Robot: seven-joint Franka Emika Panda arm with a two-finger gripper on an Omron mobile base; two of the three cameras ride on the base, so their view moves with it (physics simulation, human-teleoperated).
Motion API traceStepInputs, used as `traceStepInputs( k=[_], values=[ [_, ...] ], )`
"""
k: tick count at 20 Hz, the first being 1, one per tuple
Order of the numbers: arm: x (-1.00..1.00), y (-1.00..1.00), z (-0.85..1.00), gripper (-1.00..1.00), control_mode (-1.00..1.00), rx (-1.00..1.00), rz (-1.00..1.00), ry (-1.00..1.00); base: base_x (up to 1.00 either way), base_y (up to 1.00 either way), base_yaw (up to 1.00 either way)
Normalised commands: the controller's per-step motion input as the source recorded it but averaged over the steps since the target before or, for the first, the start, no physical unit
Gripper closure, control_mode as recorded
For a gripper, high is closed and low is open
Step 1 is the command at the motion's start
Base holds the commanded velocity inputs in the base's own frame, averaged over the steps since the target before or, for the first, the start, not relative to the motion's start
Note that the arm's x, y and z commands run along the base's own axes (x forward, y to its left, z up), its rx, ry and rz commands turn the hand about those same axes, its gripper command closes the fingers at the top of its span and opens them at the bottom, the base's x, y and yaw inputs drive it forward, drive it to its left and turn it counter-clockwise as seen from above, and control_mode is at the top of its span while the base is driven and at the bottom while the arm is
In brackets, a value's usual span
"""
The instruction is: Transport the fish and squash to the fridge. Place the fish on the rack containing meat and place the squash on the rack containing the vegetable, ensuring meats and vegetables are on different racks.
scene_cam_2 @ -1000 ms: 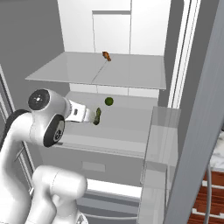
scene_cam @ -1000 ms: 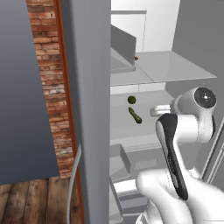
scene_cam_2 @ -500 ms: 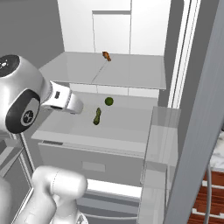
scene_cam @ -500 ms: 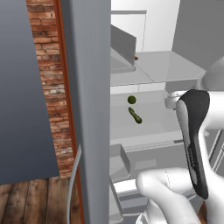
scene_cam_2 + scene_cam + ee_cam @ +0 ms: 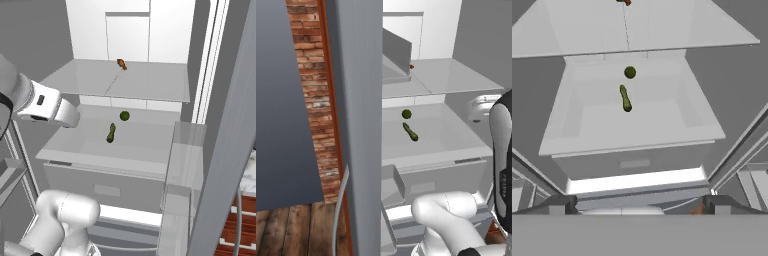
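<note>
The fridge (image 5: 150,85) stands open. On its lower shelf, the dark olive squash (image 5: 111,133) (image 5: 410,132) (image 5: 625,98) lies just in front of the small round green vegetable (image 5: 124,116) (image 5: 406,114) (image 5: 630,72). At the back of the shelf above sits the reddish-brown fish (image 5: 121,63) (image 5: 412,66) (image 5: 625,1). My gripper (image 5: 639,205) is open, its tips wide apart, holding nothing. It hangs well back from the shelves, outside the fridge front, looking in at the squash. In the right base view my hand (image 5: 67,114) is left of the squash and clear of it.
A closed drawer (image 5: 105,185) sits under the lower shelf. The open door with its clear bins (image 5: 180,165) stands to the right of the shelves. The other fridge wall (image 5: 356,125) and a brick wall (image 5: 308,75) lie to the left.
My arm has drawn back out of the fridge, away from the squash, which stays lying on the lower shelf. The gripper has remained open.
</note>
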Motion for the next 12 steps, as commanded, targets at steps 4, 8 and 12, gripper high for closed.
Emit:
traceStepInputs(
  k=[4, 8, 12],
  values=[
    [-0.49, 0.11, 0.13, -1.0, -1.0, -0.01, 0.0, -0.32, 0.0, 0.0, 0.0],
    [-0.23, 0.04, 0.32, -1.0, -1.0, -0.01, 0.0, -0.26, 0.0, 0.0, 0.0],
    [-0.35, 0.03, 0.42, -1.0, -1.0, 0.0, 0.0, -0.27, 0.0, 0.0, 0.0]
  ],
)
